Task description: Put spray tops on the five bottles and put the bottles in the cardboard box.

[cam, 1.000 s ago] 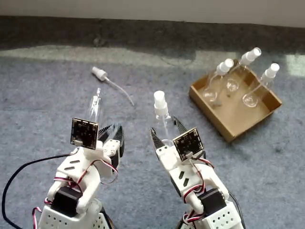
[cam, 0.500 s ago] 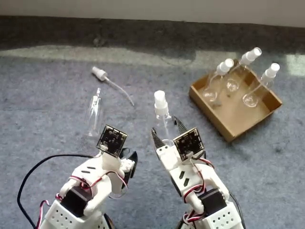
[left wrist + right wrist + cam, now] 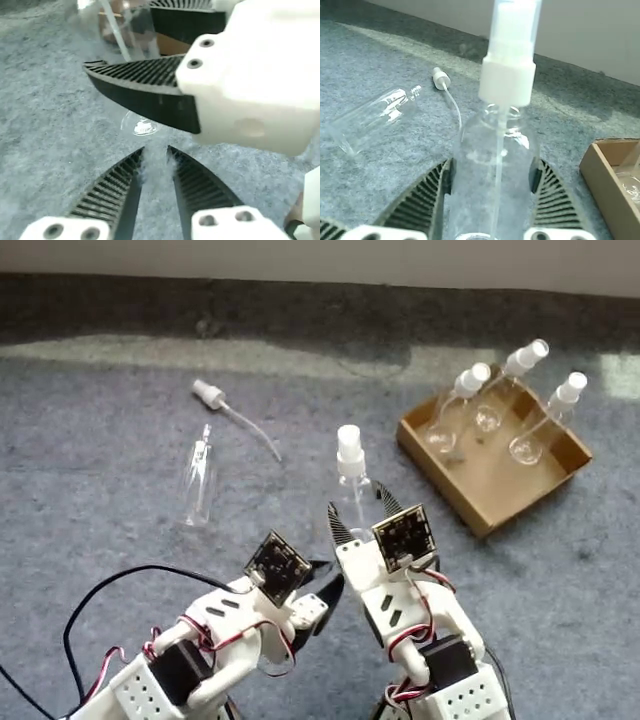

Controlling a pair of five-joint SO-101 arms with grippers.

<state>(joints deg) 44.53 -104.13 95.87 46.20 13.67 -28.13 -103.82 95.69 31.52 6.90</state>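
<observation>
My right gripper is shut on a clear bottle that stands upright with a white spray top on it; in the right wrist view the bottle sits between both fingers. My left gripper hangs low right beside the right one, slightly open with nothing between its fingers. A topless clear bottle lies on the carpet at the left. Beyond it lies a loose spray top with its tube. The cardboard box at the right holds three capped bottles.
Grey carpet covers the table. The right gripper's black finger and white body cross close in front of the left wrist camera. A pale wall edge runs along the far side. Open carpet lies between the lying bottle and the box.
My left arm has swung right, away from the lying bottle, to sit against the right gripper. The right gripper and its bottle shifted slightly right.
</observation>
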